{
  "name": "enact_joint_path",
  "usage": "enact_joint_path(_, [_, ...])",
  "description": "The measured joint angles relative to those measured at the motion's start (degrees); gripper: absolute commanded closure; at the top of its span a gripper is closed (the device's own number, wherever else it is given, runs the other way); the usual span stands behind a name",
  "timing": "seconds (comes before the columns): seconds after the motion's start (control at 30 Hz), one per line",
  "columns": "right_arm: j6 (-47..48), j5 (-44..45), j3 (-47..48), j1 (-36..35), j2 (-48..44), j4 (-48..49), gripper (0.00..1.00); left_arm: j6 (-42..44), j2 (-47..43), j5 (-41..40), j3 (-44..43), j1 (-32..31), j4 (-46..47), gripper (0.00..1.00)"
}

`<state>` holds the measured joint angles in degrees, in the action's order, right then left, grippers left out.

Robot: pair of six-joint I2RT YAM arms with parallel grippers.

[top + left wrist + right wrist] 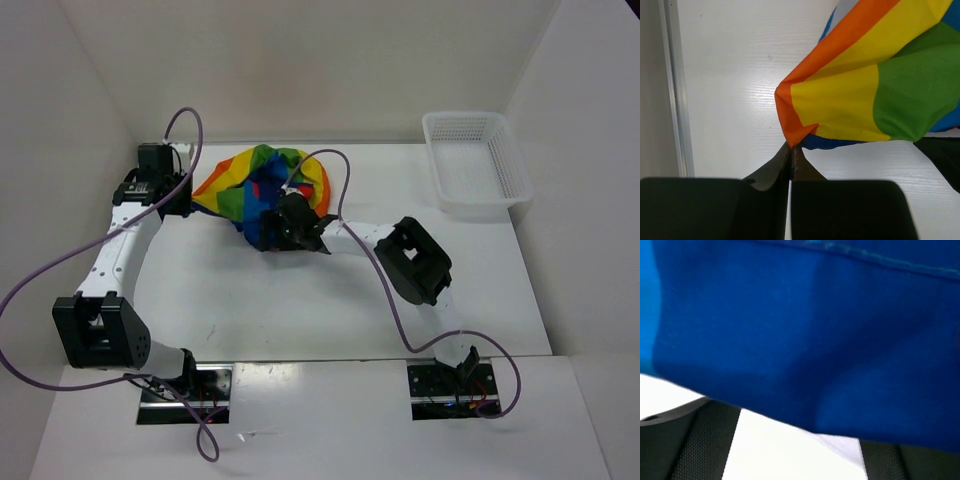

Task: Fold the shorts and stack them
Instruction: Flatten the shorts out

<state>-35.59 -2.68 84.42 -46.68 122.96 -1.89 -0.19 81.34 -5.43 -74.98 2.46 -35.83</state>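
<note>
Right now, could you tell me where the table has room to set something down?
Largest bare patch: between the left arm and the right arm, nearer than the shorts. Another: nearer than the basket, right of that arm. Crowded: far middle, where the left gripper pinches the shorts and the right gripper reaches them.

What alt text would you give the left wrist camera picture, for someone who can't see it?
Two black jaws, shut together, pinch an orange-edged corner of the rainbow-striped shorts. The cloth fans out up and to the right in orange, yellow, green and blue against the white table.
</note>
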Motion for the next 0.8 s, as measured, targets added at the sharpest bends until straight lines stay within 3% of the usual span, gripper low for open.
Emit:
enact_joint_path(0.07, [-2.4,-0.1,1.4,0.4,1.5,0.0,0.26,0.0,0.2,0.3,-0.3,0.0,-0.1,1.00])
enact_joint_path(0.17, [-6.0,-1.7,2.0,1.7,3.0,1.4,0.59,0.0,0.4,1.3,-1.3,0.0,-0.7,1.00])
enact_joint_path(0.2, [-7.4,-2.7,2.0,2.6,3.8,2.1,0.78,0.0,0.6,1.8,-1.9,0.0,-1.0,1.00])
enact_joint_path(0.27, [-9.0,-3.0,2.1,4.2,4.8,3.0,0.96,0.0,0.7,2.8,-2.6,0.0,-1.2,1.00])
enact_joint_path(0.3, [-9.8,-3.1,2.1,4.8,5.1,3.5,1.00,0.0,0.7,3.1,-2.9,0.0,-1.4,1.00])
enact_joint_path(0.53, [-8.5,5.3,-0.9,8.3,1.7,3.6,1.00,0.0,1.2,4.3,-6.0,0.0,-3.4,1.00])
enact_joint_path(0.8, [8.2,14.9,-1.7,19.8,-19.2,0.1,1.00,-0.1,4.1,5.4,-16.3,-0.3,-3.7,1.00])
